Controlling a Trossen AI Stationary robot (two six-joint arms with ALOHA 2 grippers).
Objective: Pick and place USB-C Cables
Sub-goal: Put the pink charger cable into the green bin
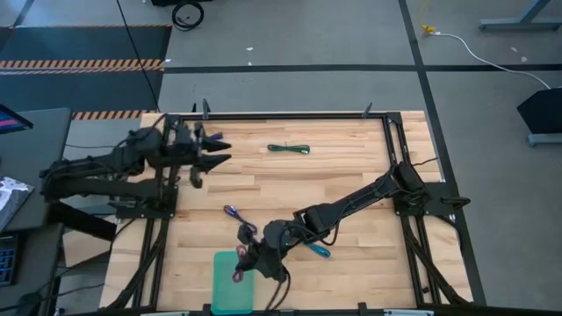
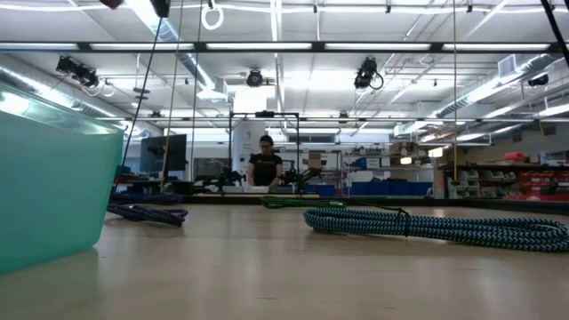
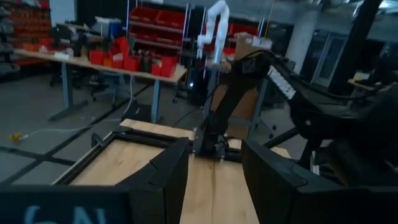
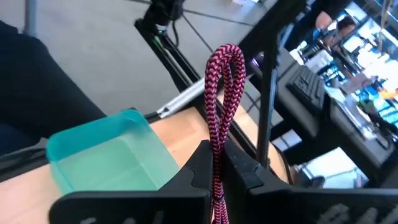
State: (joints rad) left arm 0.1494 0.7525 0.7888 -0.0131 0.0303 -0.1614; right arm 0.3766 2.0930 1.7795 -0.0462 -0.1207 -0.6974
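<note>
Gripping the maroon USB-C cable, right pincer hung at the teal tray's 1 o'clock corner; release there risked the coil landing on the rim. Left pincer moving, open.

Bright ceiling strip lights; near tray edge blurred.

The teal tray is cut off by the low view's 9 o'clock edge, and by the 6 o'clock edge in the high view. The teal cable runs out at the low view's 3 o'clock edge. The maroon cable leaves the right wrist view at 6 o'clock, its lower end hidden between the right pincer's fingers. In the high view, that pincer's fingertips are too small to resolve.
</note>
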